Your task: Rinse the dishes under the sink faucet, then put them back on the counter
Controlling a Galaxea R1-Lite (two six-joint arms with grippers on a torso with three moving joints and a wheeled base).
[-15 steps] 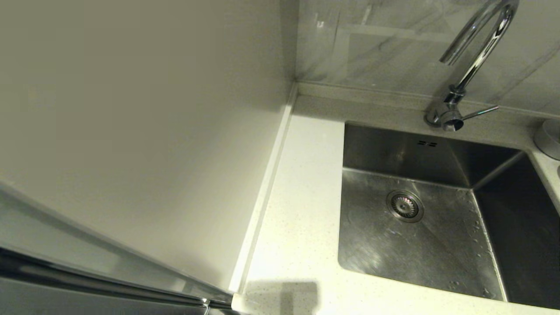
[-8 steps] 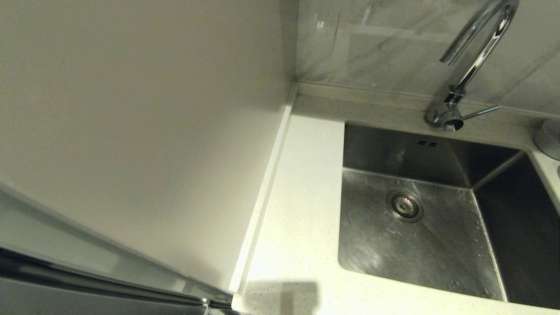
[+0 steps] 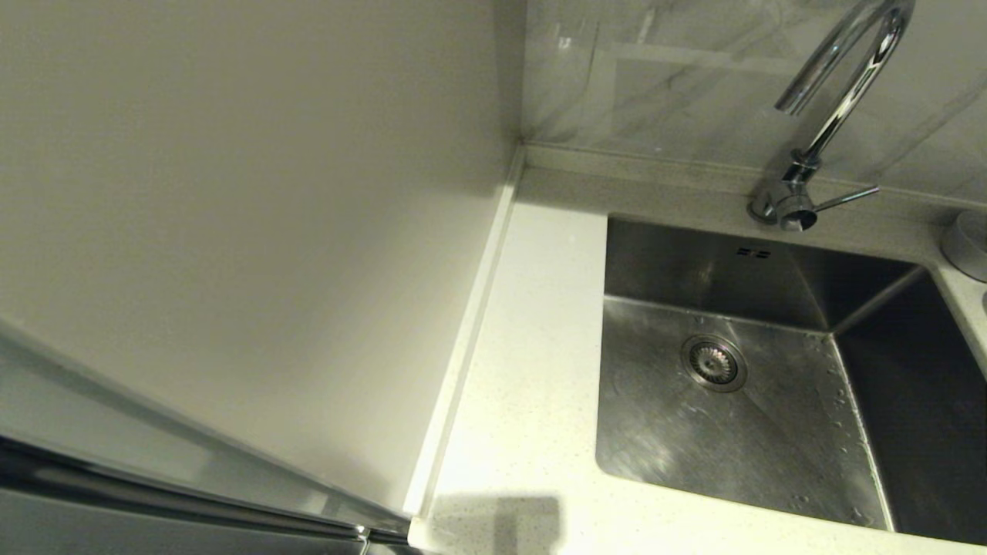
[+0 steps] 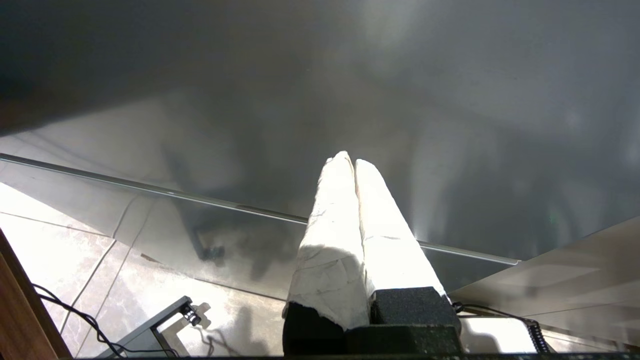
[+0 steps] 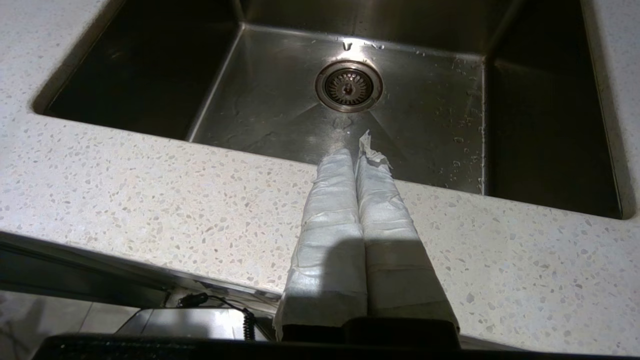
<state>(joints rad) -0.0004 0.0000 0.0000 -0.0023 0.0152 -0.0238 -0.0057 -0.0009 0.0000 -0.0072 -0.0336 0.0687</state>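
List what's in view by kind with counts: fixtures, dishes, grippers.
Sink: 1
Faucet: 1
Drain strainer: 1
Counter: 1
Round grey object at the head view's right edge: 1
Bowls: 0 visible
Left gripper, right gripper, both shut, empty: 2
Total: 7

Dim, yellowish light; glare on the sink floor; dark shadow across the counter edge

You see the faucet only in part: the top of its arch is cut off by the head view's upper edge. The sink runs off the right edge, and a round grey object there is half cropped.
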